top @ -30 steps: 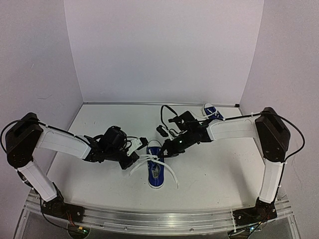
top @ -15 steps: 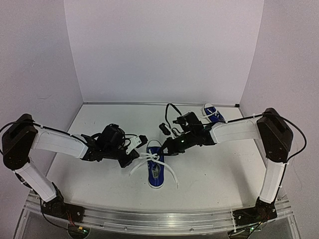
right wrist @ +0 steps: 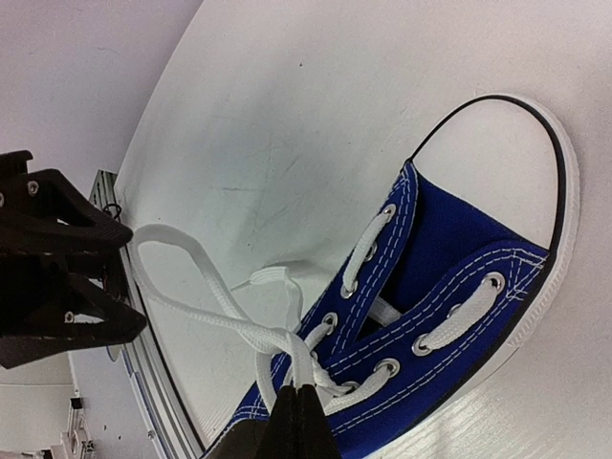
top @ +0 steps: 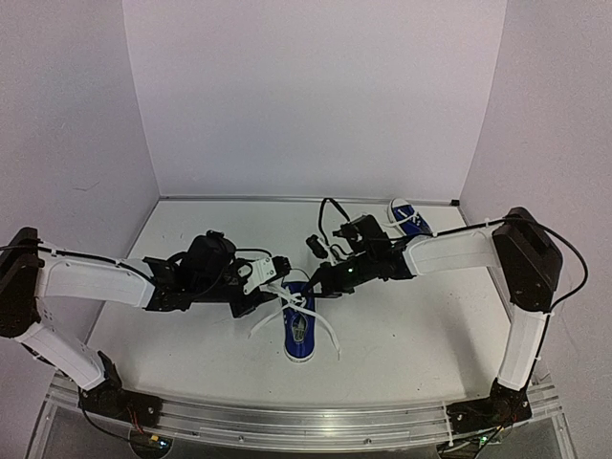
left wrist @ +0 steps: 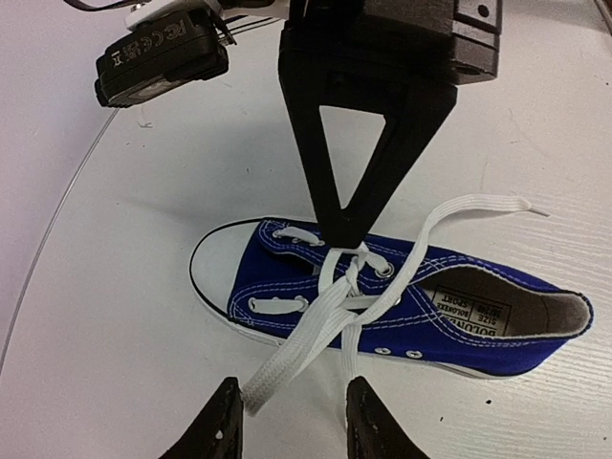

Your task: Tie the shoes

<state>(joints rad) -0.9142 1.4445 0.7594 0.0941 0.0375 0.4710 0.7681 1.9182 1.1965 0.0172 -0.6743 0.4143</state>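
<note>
Lying at mid-table on the white tabletop (top: 421,325), the near blue canvas sneaker (top: 299,330) has its long axis running near-to-far. Its smooth white rubber toe cap faces the back wall and its open heel faces the arm bases. The second blue canvas sneaker (top: 409,216) sits near the back right corner, partly hidden by the right arm; its heading cannot be told. On the near sneaker, the white flat laces (left wrist: 316,330) are knotted over the tongue, and their loose tails spread onto the tabletop on both sides. The right gripper (right wrist: 300,421) is closed, pinching the lace knot from above. The left gripper (left wrist: 292,421) stands partly open just beside the sneaker's left flank; one lace loop lies between its fingers, ungripped.
</note>
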